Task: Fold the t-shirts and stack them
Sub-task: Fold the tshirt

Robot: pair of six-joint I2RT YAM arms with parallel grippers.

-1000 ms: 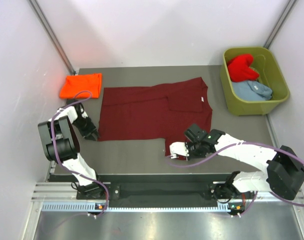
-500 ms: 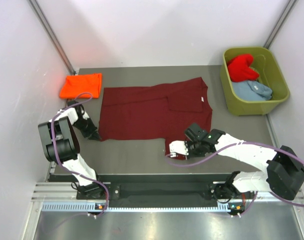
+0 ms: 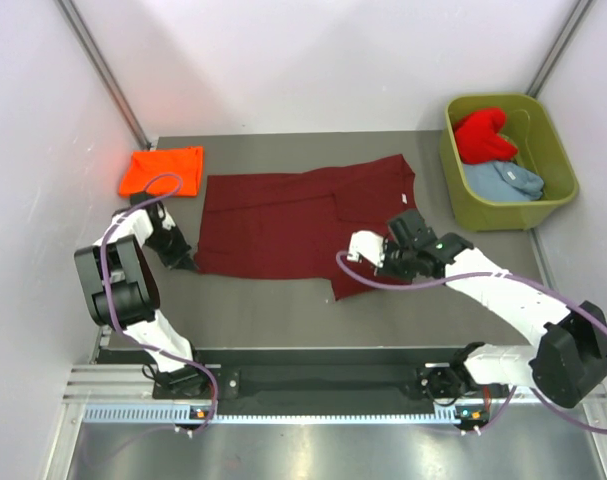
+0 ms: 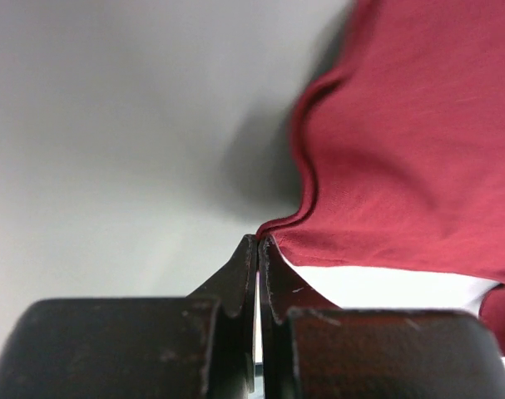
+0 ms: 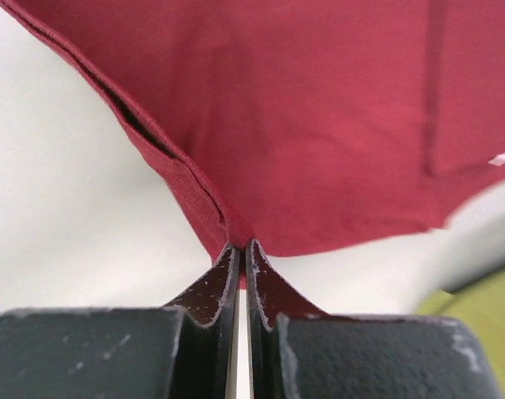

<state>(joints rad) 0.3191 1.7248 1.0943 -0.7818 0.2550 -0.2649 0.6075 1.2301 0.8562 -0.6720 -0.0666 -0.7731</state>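
I have 2 clamps on the maroon t-shirt [image 3: 283, 225]: left gripper [image 4: 258, 241] pinched shut on its near-left corner, right gripper [image 5: 240, 245] pinched shut on its near-right hem edge.

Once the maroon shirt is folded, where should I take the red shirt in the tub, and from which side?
Pinch the red shirt at its raised top bunch, straight down from above. It lies crumpled at the far end of the olive tub, whose walls likely block side approaches, and it touches the grey-blue shirt, so a high pinch should lift it alone.
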